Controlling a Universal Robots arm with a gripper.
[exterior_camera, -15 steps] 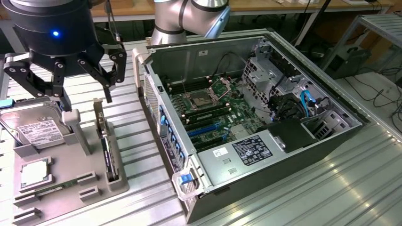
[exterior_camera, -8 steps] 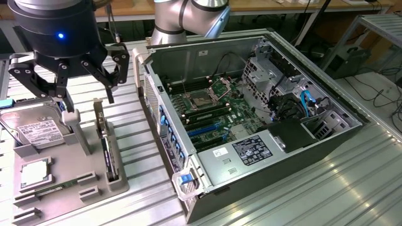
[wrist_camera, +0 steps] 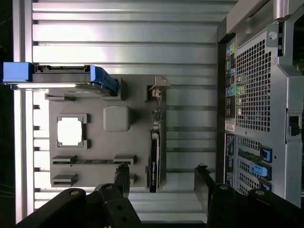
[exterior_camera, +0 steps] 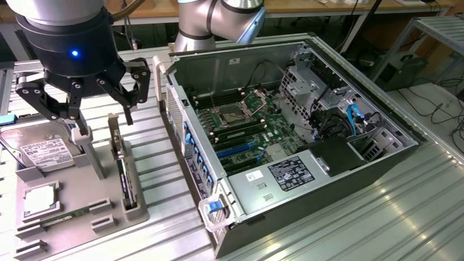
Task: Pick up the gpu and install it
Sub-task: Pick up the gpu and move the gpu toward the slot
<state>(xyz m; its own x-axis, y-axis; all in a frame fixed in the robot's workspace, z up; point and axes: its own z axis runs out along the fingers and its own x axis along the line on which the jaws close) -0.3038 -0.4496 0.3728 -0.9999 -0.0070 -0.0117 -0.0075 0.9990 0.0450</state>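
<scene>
Gripper over gpu, edgewise, alongside case

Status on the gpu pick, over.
Gripper open, above the holder tray. Gpu on edge in its slot, untouched. Nothing in the way.

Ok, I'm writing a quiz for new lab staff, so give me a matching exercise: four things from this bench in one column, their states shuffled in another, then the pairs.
1 gpu
2 claw
3 computer case
4 processor chip

A lying flat in a square recess
B side open, motherboard showing
C open, holding nothing
D standing on edge in the grey holder

Pairs: 1-D, 2-C, 3-B, 4-A
</scene>
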